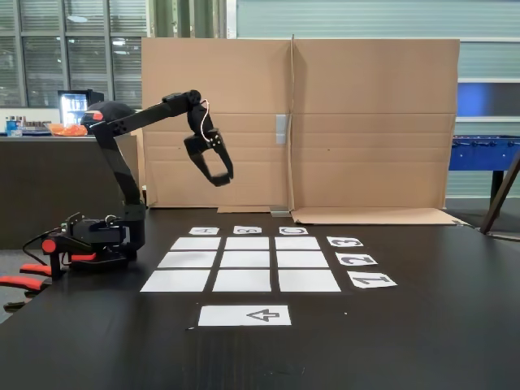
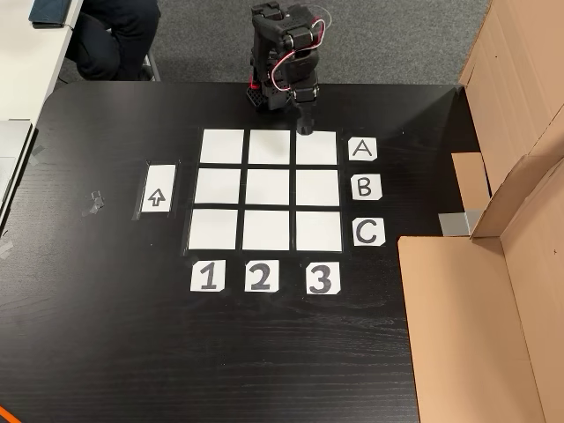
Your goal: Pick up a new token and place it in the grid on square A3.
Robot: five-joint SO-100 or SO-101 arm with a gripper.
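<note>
The grid (image 1: 247,259) (image 2: 269,189) of white paper cells lies on the black table, edged by labels A, B, C and 1, 2, 3. Square A3 (image 1: 196,243) (image 2: 316,147) is the corner cell nearest the arm's base, and it is bare. My gripper (image 1: 220,179) hangs high above the table in the fixed view, its fingertips closed on something small between them. From above, the gripper (image 2: 304,129) shows over the far edge of square A3. The token is in my gripper.
A paper strip with an arrow (image 1: 244,315) (image 2: 158,189) lies beside the grid. Cardboard walls (image 1: 366,122) (image 2: 493,264) stand along one table side. A seated person (image 2: 115,35) is behind the arm's base (image 1: 97,240). A scrap of tape (image 2: 92,203) lies on the table.
</note>
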